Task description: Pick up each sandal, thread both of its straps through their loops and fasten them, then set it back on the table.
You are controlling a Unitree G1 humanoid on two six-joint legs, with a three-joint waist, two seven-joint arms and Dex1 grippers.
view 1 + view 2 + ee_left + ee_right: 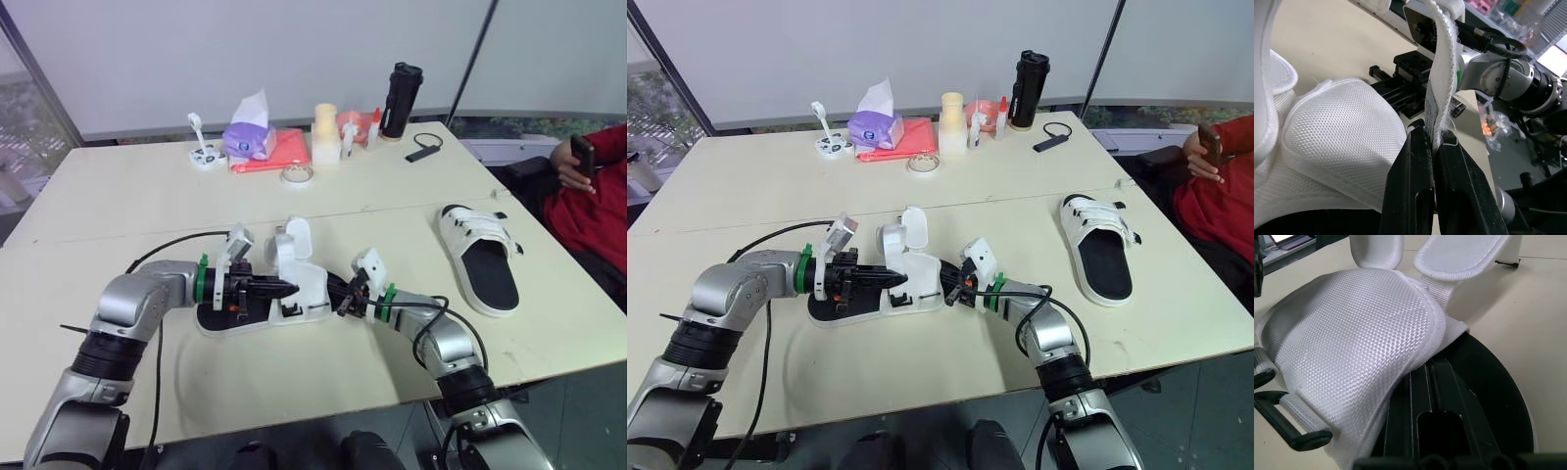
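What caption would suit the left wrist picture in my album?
Left gripper pinching a white strap of the sandal, right arm behind.

The near sandal (309, 286) and far sandal (478, 257) are white with black footbeds; the table (147, 196) is cream.

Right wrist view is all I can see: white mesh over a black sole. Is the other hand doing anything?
Observer: Yes, the left hand is pinched shut on a white strap of that sandal.
Operator: Is there another sandal?
Observer: The second sandal lies flat on the table, on the robot's right.
Operator: Anyone nearby?
Observer: A person in red sits past the table's right edge.
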